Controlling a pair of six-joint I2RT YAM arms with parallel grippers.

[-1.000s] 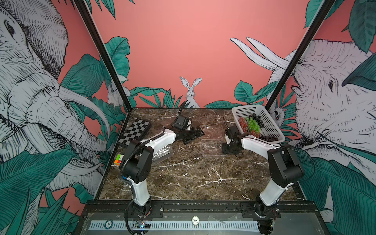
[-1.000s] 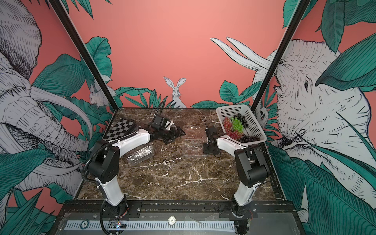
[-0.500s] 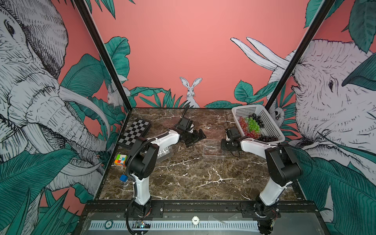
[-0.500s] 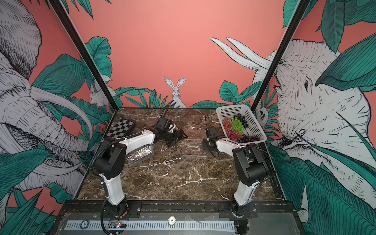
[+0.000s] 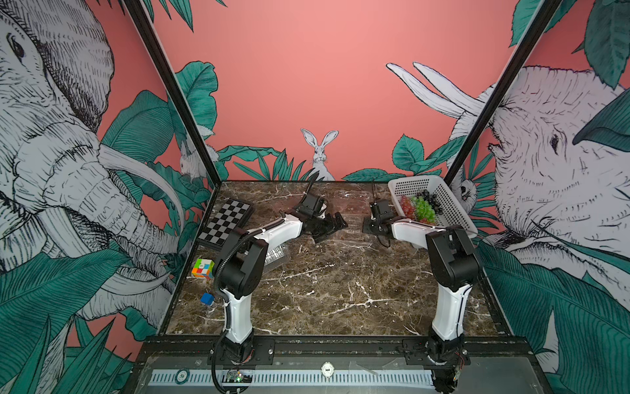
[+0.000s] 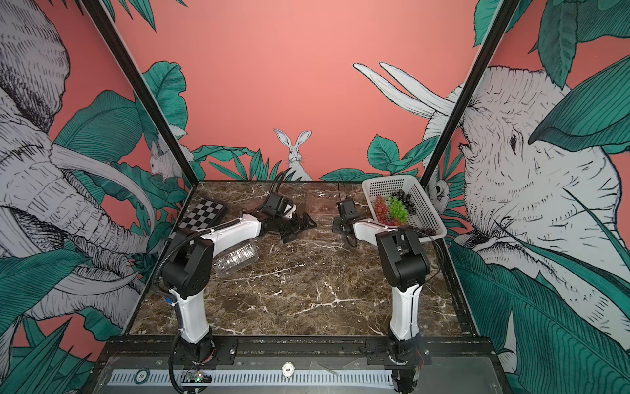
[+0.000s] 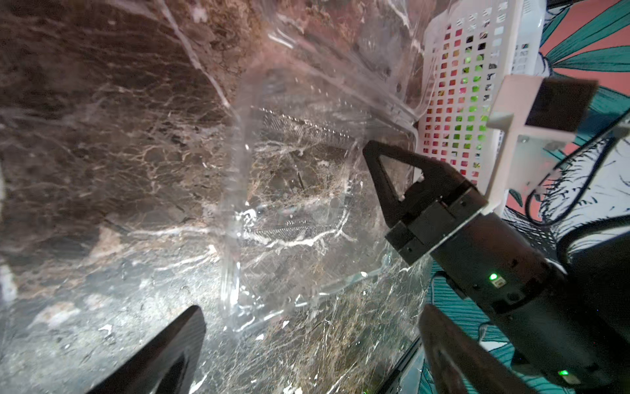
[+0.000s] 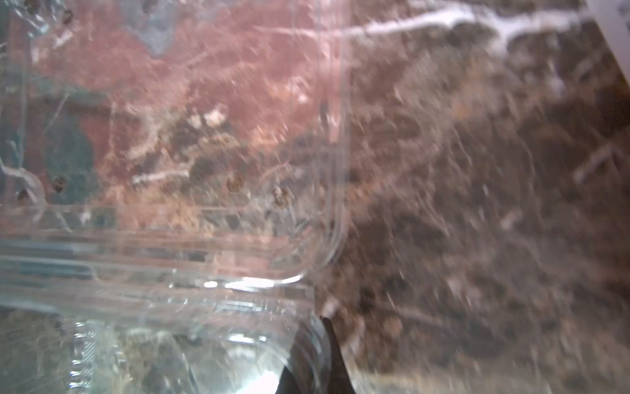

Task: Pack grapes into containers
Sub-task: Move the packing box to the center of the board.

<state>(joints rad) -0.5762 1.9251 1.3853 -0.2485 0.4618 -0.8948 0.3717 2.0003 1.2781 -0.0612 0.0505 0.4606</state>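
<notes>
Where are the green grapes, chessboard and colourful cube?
green grapes [image 5: 423, 208], in a top view, middle of bunch
chessboard [image 5: 226, 221], in a top view, board centre
colourful cube [image 5: 202, 268], in a top view, front face

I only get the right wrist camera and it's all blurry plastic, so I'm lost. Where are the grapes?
Observer: The grapes sit in the white basket, next to your right arm.
Operator: Is the other arm close?
Observer: Yes. The left end effector, open, faces yours across the clear container.
Operator: Is mine open too?
Observer: No. The right end effector is shut at that container's rim.
</notes>
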